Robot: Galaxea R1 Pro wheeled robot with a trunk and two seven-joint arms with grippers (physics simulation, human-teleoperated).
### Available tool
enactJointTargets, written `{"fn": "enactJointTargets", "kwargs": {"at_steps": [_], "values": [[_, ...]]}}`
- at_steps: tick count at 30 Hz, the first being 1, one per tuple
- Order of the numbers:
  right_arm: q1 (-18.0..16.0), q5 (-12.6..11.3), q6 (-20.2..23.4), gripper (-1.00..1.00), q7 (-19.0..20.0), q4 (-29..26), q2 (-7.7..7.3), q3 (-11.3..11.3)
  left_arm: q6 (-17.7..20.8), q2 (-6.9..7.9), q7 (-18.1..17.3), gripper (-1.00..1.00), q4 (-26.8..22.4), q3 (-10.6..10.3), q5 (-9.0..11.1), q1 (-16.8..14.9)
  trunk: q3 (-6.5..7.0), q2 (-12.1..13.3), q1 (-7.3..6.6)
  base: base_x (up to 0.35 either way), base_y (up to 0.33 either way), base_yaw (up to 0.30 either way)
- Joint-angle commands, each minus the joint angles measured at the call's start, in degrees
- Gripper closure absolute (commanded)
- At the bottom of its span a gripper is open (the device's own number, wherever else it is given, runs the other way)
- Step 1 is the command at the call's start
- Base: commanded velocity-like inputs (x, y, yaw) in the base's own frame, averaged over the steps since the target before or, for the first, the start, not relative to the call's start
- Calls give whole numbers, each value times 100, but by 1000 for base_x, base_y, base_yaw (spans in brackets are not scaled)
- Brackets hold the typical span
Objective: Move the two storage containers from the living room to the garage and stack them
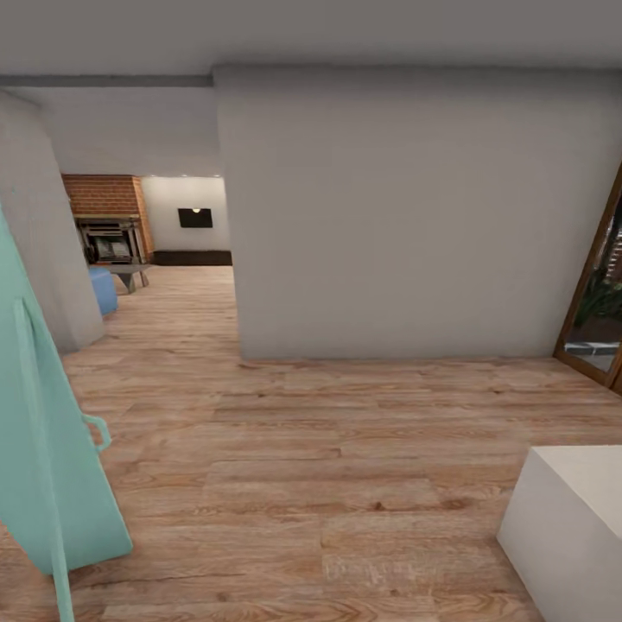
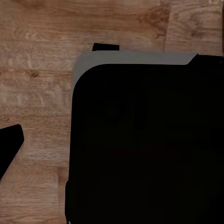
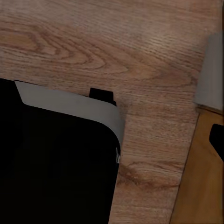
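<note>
The two storage containers are out of view, and so are the garage and its concrete floor. I stand in a hallway on light wood planks (image 1: 285, 449). The living room shows through an opening at the far left, with its brick-topped fireplace (image 1: 104, 207) and a corner of the blue sofa (image 1: 102, 289). Both wrist views look down past my black, grey-edged base (image 2: 144, 140) (image 3: 56, 158) onto the planks. A dark fingertip (image 2: 9, 149) shows in the left wrist view and another (image 3: 217, 140) in the right wrist view. Nothing is seen held.
A plain light grey wall (image 1: 406, 216) stands straight ahead. Close on my left leans a tall teal panel with a handle (image 1: 52, 449). A white block (image 1: 570, 518) sits at the lower right, and a wood-framed glass door (image 1: 596, 302) is at the right edge.
</note>
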Motion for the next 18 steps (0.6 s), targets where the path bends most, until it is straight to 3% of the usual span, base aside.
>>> {"fn": "enactJointTargets", "kwargs": {"at_steps": [1, 18], "values": [[-6, -45, -32, -100, -2, 16, 4, 50, -15, 0, 3, -100, 2, 1, 46, -2, -6, -3, 3, 321, 0, 0], [-6, -19, -8, -100, -3, 16, 10, 43, -15, -8, 3, -100, 4, -19, 33, -2, -6, -3, 3, 321, 0, 0]]}}
